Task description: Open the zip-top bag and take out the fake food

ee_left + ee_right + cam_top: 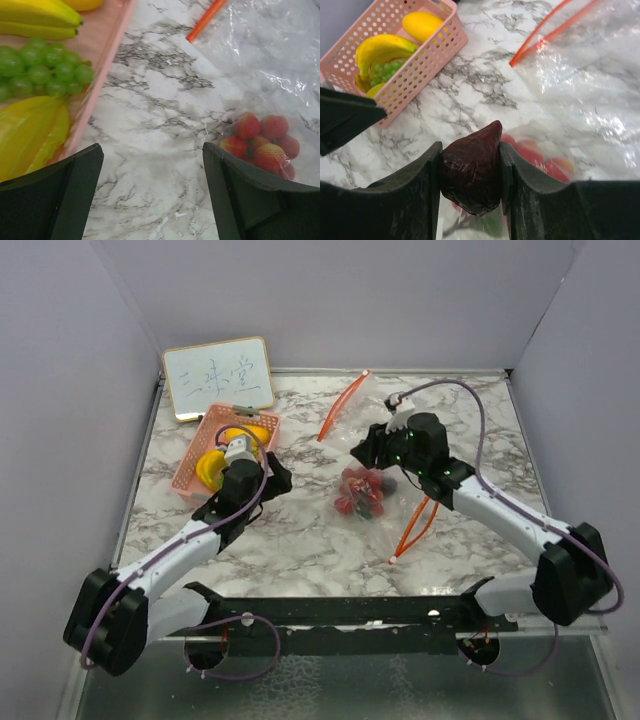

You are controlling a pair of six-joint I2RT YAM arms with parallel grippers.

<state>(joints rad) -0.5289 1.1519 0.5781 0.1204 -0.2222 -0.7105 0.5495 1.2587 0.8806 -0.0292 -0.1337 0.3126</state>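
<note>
The clear zip-top bag (378,405) with an orange zip strip lies open on the marble, also in the right wrist view (590,90) and the left wrist view (270,50). A red berry cluster (361,492) lies inside it (262,142). My right gripper (364,452) (470,145) is shut on a dark purple fruit piece (470,172), held above the bag's mouth. My left gripper (278,478) (152,150) is open and empty, over bare marble between the basket and the bag. The banana (380,50), the yellow oval lemon (421,24) and green grapes (45,75) lie in the basket.
The pink perforated basket (192,472) (427,55) stands at the left. A small whiteboard (218,377) leans at the back left. Grey walls enclose the table on three sides. A yellow star-shaped fruit (30,132) lies in the basket near my left finger.
</note>
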